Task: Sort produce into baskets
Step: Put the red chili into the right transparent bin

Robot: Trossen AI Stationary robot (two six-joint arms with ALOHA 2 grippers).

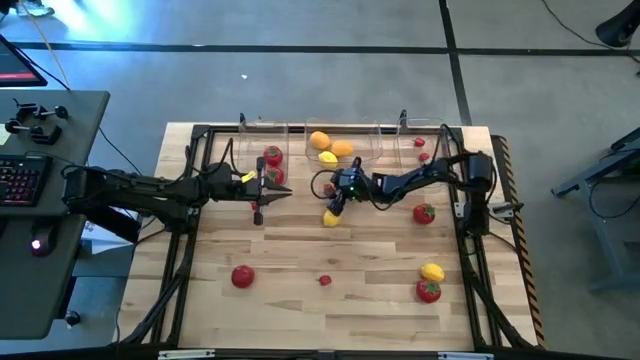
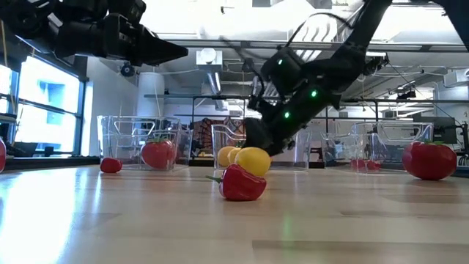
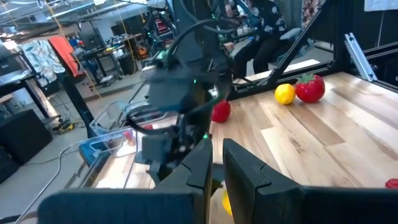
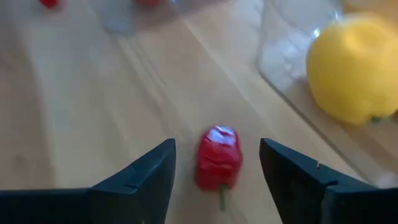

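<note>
**One small red piece lined up: close on it squarely**

One little glossy red fruit with a green stem [image 4: 218, 157] is lying on the wooden table [image 1: 300, 250]. In the right wrist view it is framed between the right gripper [image 4: 217, 155] fingers, which are standing wide and not touching it. A yellow lemon-like fruit [image 4: 354, 65] is sitting close by, seemingly behind a clear wall. From above, the right gripper [image 1: 335, 200] is hanging at mid-table, just in front of the three clear plastic bins [image 1: 380, 128] along the far edge.

The left gripper [image 1: 262, 195] is waiting, pinched shut w/ nothing in it, near the left bin.

Doing the step well, probably:
- Keep the piece centred btwn the pads; it is lying about midway already, so no need to nudge over before dropping.
- Go low enough to grip the body, not the stem.
- Squeeze gently: it is small and smooth and may be prone to squirting out.
- Steer clear of the yellow fruit & bin wall on the lift.
- The right bin is already holding tiny red bits, so that is likely the place for it.
</note>
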